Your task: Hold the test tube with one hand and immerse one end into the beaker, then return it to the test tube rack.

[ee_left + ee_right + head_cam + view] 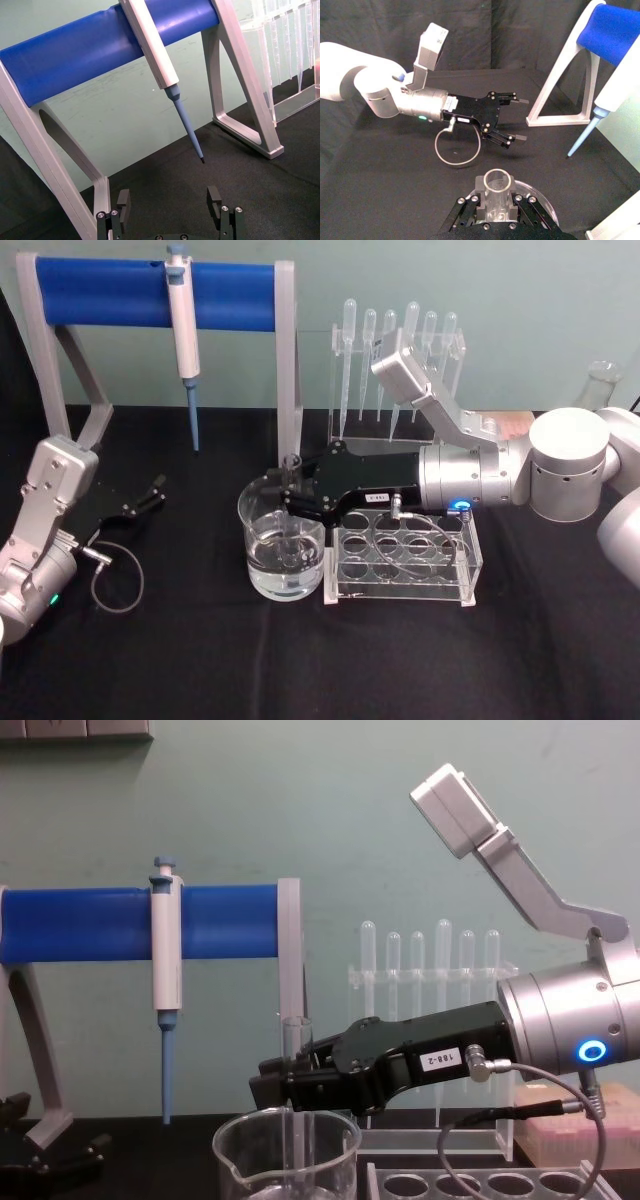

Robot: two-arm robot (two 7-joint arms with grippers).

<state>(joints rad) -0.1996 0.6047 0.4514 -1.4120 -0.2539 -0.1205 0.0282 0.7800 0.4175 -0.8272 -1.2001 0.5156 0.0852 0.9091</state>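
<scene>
Black cloth covers the table we work over. At its back left stands the biggest fixture, a silver-legged stand with a thick blue bar, and a white-and-blue pipettor hangs from that bar, tip down.

Behind the centre, a clear acrylic holder of thin plastic pipettes stands partly hidden by our right arm, which reaches in from the right. Its silver wrist carries a glowing blue ring.

Under that wrist sits the clear acrylic test tube rack, just beside the wide clear glass beaker, which holds water.

Our black right gripper hangs over the beaker, fingers closed narrowly around the slim clear glass test tube. The tube stands upright, flared rim above the fingers, lower part pointing down into the beaker. We cannot tell whether its end meets the water.

Our left gripper rests low at the table's left, well apart from the glassware, jaws spread wide with nothing between them.

Smallest, the white label on the right gripper bears digits that look like 188-2.
</scene>
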